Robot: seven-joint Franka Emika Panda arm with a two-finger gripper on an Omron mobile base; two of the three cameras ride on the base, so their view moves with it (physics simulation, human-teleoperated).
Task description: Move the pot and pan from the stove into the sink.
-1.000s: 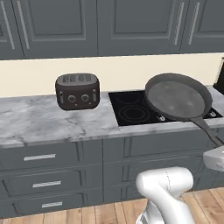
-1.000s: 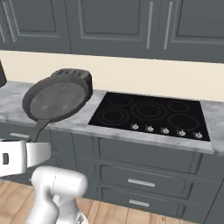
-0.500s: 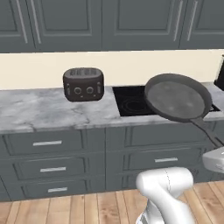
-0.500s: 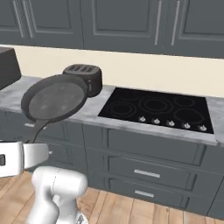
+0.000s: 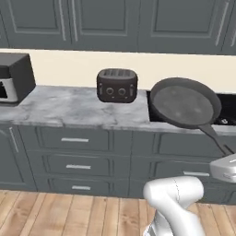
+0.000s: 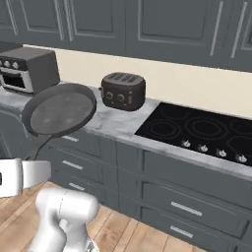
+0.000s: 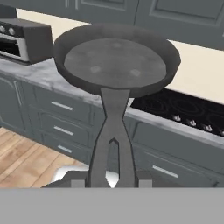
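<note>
Dark grey shallow round pan (image 7: 114,59) hangs in the air before the grey marble counter (image 5: 69,107), its straight handle clamped in my gripper (image 7: 111,183)

Count on view: 1 pan (image 5: 185,102), 1 toaster (image 5: 117,85) with 2 front knobs, 1 toaster oven (image 5: 14,77) at the far left of the counter (image 5: 69,108), and 1 stove (image 6: 202,132). The stove shows 5 ring-marked burners and a near row of 4 silver knobs (image 6: 212,152). Lower cabinet: 3 drawer pulls (image 5: 77,167) stacked left of the robot, 2 more under the stove.
</note>
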